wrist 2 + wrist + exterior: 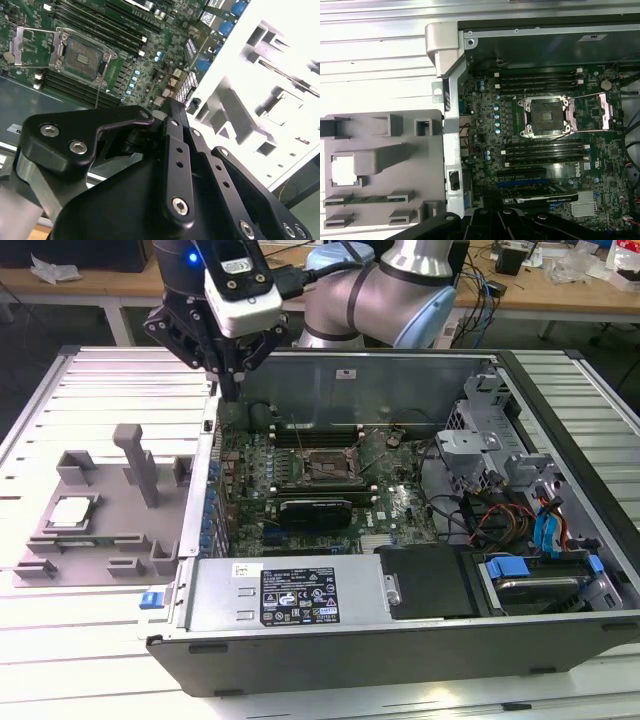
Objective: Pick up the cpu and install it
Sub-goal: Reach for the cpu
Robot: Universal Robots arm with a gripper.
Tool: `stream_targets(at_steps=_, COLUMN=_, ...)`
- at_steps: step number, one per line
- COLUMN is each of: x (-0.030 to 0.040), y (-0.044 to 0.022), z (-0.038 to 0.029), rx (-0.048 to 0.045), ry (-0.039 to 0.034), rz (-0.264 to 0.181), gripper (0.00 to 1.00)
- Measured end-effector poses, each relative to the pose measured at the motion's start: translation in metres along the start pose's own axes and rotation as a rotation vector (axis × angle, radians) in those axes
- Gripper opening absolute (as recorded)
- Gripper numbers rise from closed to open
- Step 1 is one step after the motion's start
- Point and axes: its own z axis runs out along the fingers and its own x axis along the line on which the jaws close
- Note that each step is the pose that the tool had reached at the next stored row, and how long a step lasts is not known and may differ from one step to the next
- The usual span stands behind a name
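The end effector (231, 390) hangs with its dark fingers pressed together and nothing between them, tips pointing down just over the rear corner of the open computer case (400, 640), on the exterior view's left. Right below it lies the motherboard (400, 505), and in the middle of that the socket (543, 116) sits bare, its metal bracket (600, 112) swung aside. Out past the case wall, well apart from the end effector, the grey fixture (120, 530) rests on the slatted tabletop (120, 380), and there is the cpu (72, 511), lying flat in a square recess with its shiny top facing up. It is apart from everything but its seat. By its look this is a light, stiff little plate, but a delicate one: the polished lid should be slick under the pads, and the underside is likely fragile. The safe hold, I judge, is across two opposite edges of the thin rim, squarely and level, with only light pressure, so it neither tilts nor slips out. The recess walls sit close around it, which leaves little room for the fingers to come down beside it.
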Motion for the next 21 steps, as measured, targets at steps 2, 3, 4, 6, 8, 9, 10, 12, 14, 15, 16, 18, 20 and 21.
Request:
stream_targets(at_steps=2, x=0.0026, y=0.0001, z=0.0, rx=0.0, ry=0.0, rz=0.0, gripper=0.11)
stream_targets(at_steps=3, x=0.0052, y=0.0002, z=-0.0001, rx=0.0, ry=0.0, rz=0.0, gripper=0.11)
stream_targets(at_steps=4, x=0.0072, y=0.0003, z=-0.0001, rx=-0.0001, ry=-0.0001, rz=0.0, gripper=0.11)
stream_targets(at_steps=6, x=0.0096, y=0.0004, z=-0.0002, rx=0.0, ry=-0.0001, rz=0.0, gripper=0.11)
stream_targets(at_steps=8, x=0.0141, y=0.0007, z=-0.0003, rx=0.0, ry=-0.0002, rz=0.0, gripper=0.11)
stream_targets(at_steps=9, x=0.0156, y=0.0008, z=-0.0003, rx=0.0, ry=-0.0002, rz=0.0, gripper=0.11)
stream_targets(at_steps=10, x=0.0167, y=0.0008, z=-0.0004, rx=0.0, ry=-0.0003, rz=0.0, gripper=0.11)
stream_targets(at_steps=12, x=0.02, y=0.001, z=-0.0004, rx=-0.0001, ry=-0.0004, rz=0.0, gripper=0.11)
stream_targets(at_steps=14, x=0.023, y=0.0012, z=-0.0004, rx=-0.0001, ry=-0.0004, rz=0.0, gripper=0.11)
stream_targets(at_steps=15, x=0.0242, y=0.0012, z=-0.0005, rx=-0.0001, ry=-0.0004, rz=0.0, gripper=0.11)
stream_targets(at_steps=16, x=0.0276, y=0.0014, z=-0.0006, rx=-0.0001, ry=-0.0004, rz=0.0, gripper=0.11)
stream_targets(at_steps=18, x=0.0321, y=0.0016, z=-0.0007, rx=0.0, ry=-0.0005, rz=0.0, gripper=0.11)
stream_targets(at_steps=20, x=0.0351, y=0.0017, z=-0.0007, rx=-0.0001, ry=-0.0006, rz=0.0, gripper=0.11)
stream_targets(at_steps=21, x=0.0363, y=0.0017, z=-0.0008, rx=0.0, ry=-0.0006, rz=0.0, gripper=0.11)
